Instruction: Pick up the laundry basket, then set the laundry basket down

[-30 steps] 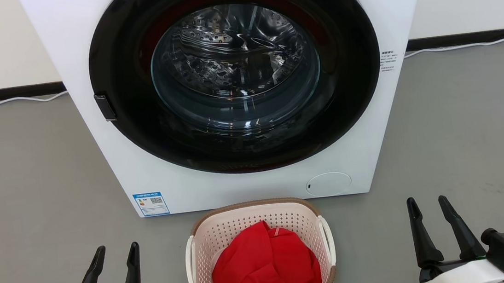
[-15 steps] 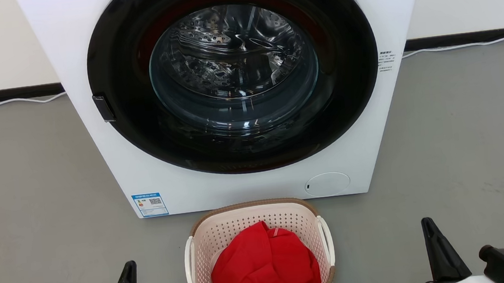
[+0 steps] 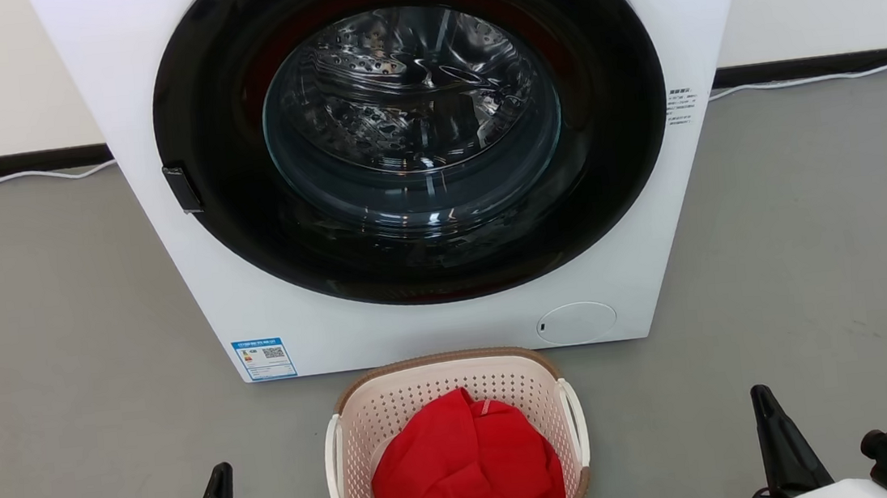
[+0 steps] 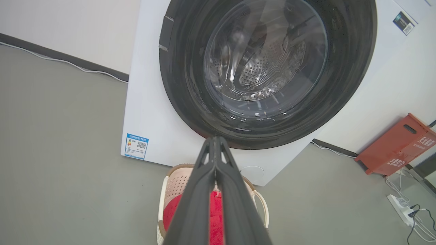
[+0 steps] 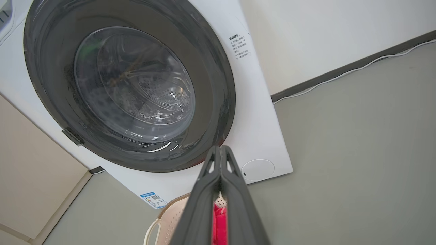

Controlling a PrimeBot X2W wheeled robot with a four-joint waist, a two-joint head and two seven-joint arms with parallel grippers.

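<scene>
The laundry basket [image 3: 442,360], cream-white and perforated with a brown rim and white side handles, stands on the grey floor just in front of the washer. A red garment [image 3: 464,466] lies inside it. My left gripper [image 3: 223,469] is shut with nothing in it, low to the basket's left and well apart from it. To the basket's right, my right gripper [image 3: 760,392] is also shut and empty, farther off. In the left wrist view the closed fingers [image 4: 214,139] point over the basket [image 4: 173,182]. The right wrist view shows its closed fingers [image 5: 219,148] above the basket [image 5: 167,217].
A white front-loading washer [image 3: 255,316] with a closed dark round door stands close behind the basket. A white cable [image 3: 13,178] runs along the wall's base. An orange-red box [image 4: 398,146] and a power strip [image 4: 402,207] lie far to the right.
Both grippers have gone from open to shut and have dropped lower in the head view. The basket has not moved.
</scene>
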